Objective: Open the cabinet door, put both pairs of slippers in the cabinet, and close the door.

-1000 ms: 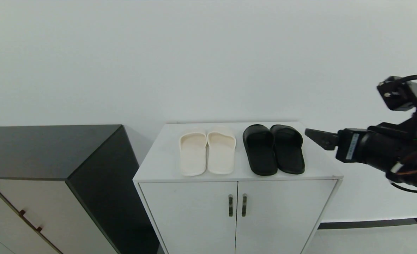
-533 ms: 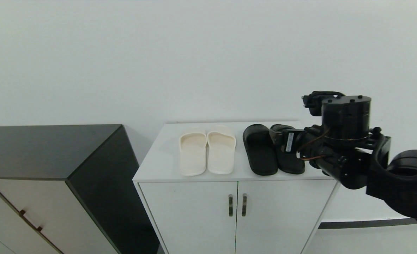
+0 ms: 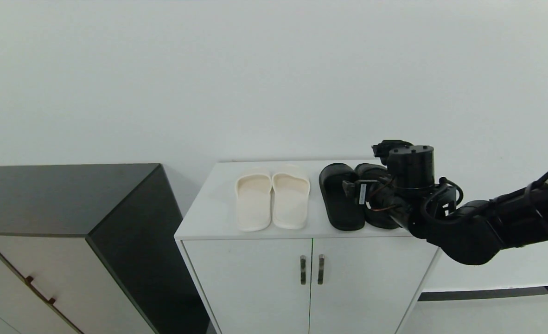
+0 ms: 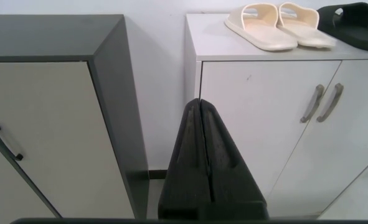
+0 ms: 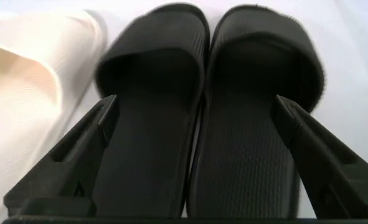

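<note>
The black slippers lay side by side on top of the white cabinet, straight ahead of the right claw. The claw's fingers were spread wide, one over the heel end of each sole, though I could not tell whether they touched. The cream slippers sat just to the left of that claw, close beside the black pair. Below the claw, both doors were shut, their handles untouched. The left claw hung low with its fingers pressed together, the white cabinet's front ahead of it and the dark cabinet off to its left. It looked to me like the black pair was being lined up for a grab before any door was opened. The next move would need the fingers to close on both loose slippers at once, and a door would have to be pulled open.
</note>
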{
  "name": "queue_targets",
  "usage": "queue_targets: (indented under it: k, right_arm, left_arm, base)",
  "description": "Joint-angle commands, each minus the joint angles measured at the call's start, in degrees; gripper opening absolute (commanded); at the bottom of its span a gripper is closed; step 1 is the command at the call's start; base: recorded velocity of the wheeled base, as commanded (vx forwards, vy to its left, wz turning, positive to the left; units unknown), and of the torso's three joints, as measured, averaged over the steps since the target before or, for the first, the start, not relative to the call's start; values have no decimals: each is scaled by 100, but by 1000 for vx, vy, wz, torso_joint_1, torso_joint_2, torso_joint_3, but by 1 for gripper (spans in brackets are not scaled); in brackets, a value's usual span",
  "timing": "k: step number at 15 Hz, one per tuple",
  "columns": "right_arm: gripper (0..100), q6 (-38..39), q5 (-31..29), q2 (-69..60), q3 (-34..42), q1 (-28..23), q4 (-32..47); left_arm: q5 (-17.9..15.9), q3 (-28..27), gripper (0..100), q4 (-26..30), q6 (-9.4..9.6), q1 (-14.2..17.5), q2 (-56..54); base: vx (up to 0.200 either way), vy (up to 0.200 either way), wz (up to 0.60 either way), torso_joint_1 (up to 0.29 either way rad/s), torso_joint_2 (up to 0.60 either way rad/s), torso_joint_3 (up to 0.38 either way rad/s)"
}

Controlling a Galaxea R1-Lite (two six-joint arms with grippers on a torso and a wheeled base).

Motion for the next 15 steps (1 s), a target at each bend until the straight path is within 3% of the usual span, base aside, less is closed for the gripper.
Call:
queue_targets:
  k: [1,15]
  right_arm:
    - [100,-8,-5,413,-285,-115,-1]
    - [100,-438,-23,1653,-1937,-493,69]
  left_arm:
    - [1,1,0,-2,-4,7,-1]
    - [1,1,0,-2,-13,-1,8]
  base:
    - [0,0,0,0,0,0]
    - [0,0,0,0,0,0]
